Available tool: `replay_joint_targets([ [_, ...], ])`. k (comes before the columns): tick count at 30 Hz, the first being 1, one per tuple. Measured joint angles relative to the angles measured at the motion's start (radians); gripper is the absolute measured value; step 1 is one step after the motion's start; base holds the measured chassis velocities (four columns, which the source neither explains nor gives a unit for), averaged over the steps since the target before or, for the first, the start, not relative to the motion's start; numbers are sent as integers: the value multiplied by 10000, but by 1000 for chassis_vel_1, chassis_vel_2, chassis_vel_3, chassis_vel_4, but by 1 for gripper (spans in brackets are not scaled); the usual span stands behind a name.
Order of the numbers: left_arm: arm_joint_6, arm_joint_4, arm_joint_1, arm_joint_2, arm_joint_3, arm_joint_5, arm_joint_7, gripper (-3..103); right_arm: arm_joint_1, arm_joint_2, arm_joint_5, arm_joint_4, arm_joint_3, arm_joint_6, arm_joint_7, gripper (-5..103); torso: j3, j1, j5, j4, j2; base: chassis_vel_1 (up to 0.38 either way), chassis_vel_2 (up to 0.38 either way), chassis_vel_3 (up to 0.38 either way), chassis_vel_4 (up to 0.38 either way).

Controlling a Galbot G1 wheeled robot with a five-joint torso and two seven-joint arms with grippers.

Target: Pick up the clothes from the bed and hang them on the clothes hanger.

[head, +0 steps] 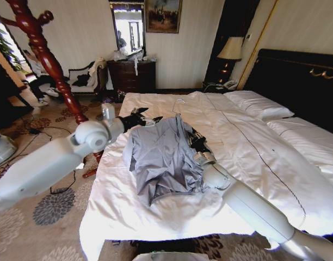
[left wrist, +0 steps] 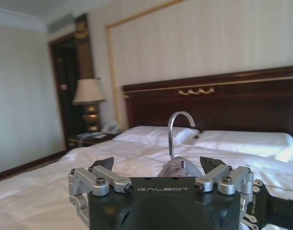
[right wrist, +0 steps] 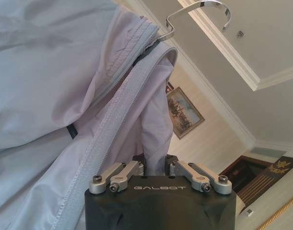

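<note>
Open duvet right of the shirt

The wide white-duvet bed (head: 253,147) lies bare towards the tall black headboard (head: 297,81); a turned red-brown wooden stand (head: 47,57) crowds the bed's left side.

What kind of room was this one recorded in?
Most likely a hotel bedroom: a wide white bed with a tall dark headboard, a bedside lamp next to a phone, and a dresser under a mirror.

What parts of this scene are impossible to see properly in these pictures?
- Clothes hanger: the shirt covers its black frame in all views; mainly the silver hook shows.
- Right gripper: in the head view its jaws sit behind the shirt's edge; the right wrist view shows them shut on cloth.
- Left gripper: its own body hides part of the jaws in the left wrist view.
- Bed: cut off by the head view's right edge.
</note>
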Motion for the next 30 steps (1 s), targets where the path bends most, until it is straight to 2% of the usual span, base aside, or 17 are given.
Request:
replay_joint_targets([
  [2, -347, 673, -660, -87, 787, 187, 1076, 102, -37, -9, -153, 0, 97, 126, -12, 18, 0, 1, 0, 0, 0, 0, 0, 0, 0],
  [3, -347, 673, -660, -87, 787, 187, 1076, 102, -37, -9, -153, 0, 97, 126, -12, 18, 0, 1, 0, 0, 0, 0, 0, 0, 0],
  [6, -629, 1371, -1605, -85, 1958, 479, 2651, 98, -150, -72, -517, -9, 264, 374, -85, 18, 0, 2, 0, 0, 0, 0, 0, 0, 0],
  [7, -629, 1371, -1605, -85, 1958, 479, 2651, 98, -150, -72, -517, -9, 264, 374, -85, 18, 0, 2, 0, 0, 0, 0, 0, 0, 0],
  [9, -719, 1659, -2050, -94, 2480, 583, 3403, 96, -223, -94, -771, -22, 351, 519, -120, 18, 0, 0, -1, 2, 1, 0, 0, 0, 0],
  [11, -769, 1930, -2338, -174, 2779, 711, 3789, 92, -290, -98, -909, -22, 420, 574, -131, 18, 0, 0, -1, 3, 0, 0, 0, 0, 0],
  [17, -775, 2361, -2945, -464, 3262, 773, 4040, 89, -423, -154, -1308, -22, 518, 750, -163, 18, 0, 1, -2, 0, 0, 0, 0, 0, 0],
  [22, -771, 2468, -3821, -730, 4143, 683, 4167, 86, -438, -124, -1586, -88, 533, 875, -184, 18, 0, 0, 2, 0, 0, 0, 0, 0, 0],
  [29, -739, 2378, -4265, -821, 4885, 690, 4170, 76, -386, -100, -1724, -142, 530, 961, -191, 18, -1, 0, -2, 3, 0, 0, 0, 0, 0],
  [30, -734, 2394, -4328, -857, 5006, 700, 4165, 66, -364, -98, -1729, -142, 522, 962, -192, 18, 0, 0, -1, 4, 0, 0, 0, 0, 0],
])
